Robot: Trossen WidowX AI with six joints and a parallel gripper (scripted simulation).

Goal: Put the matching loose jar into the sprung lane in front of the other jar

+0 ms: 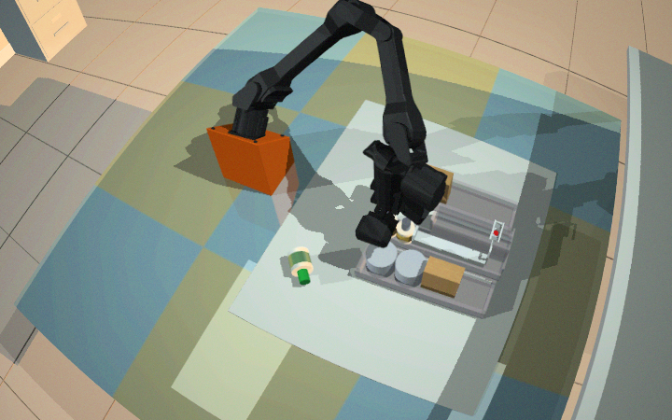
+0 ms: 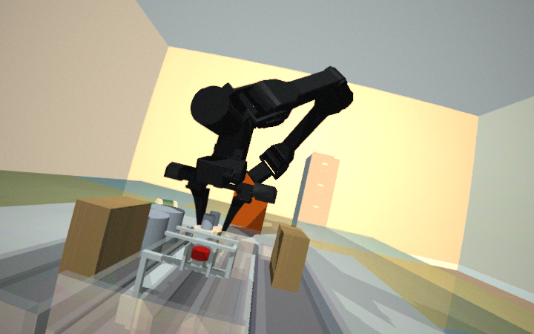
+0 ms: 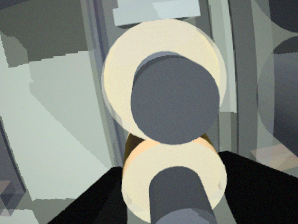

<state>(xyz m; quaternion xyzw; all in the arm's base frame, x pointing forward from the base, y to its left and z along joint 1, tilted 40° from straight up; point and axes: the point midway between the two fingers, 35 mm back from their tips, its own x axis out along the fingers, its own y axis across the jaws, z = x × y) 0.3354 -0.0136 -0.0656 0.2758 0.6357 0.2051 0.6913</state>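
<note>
My gripper [image 2: 212, 227] [image 3: 170, 169] is shut on a cream jar with a grey cap, the new jar [image 3: 175, 192], upright at the front of the middle, sprung lane. In the top view the gripper hides it. The matching old jar [image 1: 405, 232] [image 2: 208, 222] [image 3: 175, 97] stands directly behind it, the two touching or nearly so. A pale bar [image 3: 157, 11] shows behind the old jar in the wrist view. The lane's rear frame has a red marker [image 1: 496, 232] [image 2: 200, 253]. The front stop and the bottom of the held jar are hidden.
Grey cylinders [image 1: 410, 267] [image 2: 155, 228] and a brown block [image 1: 442, 277] [image 2: 86, 236] stand in one side lane. Another brown block [image 1: 448, 185] [image 2: 289, 255] is in the other. A green-capped jar [image 1: 300, 262] [image 2: 166, 202] lies on its side in front of the lanes.
</note>
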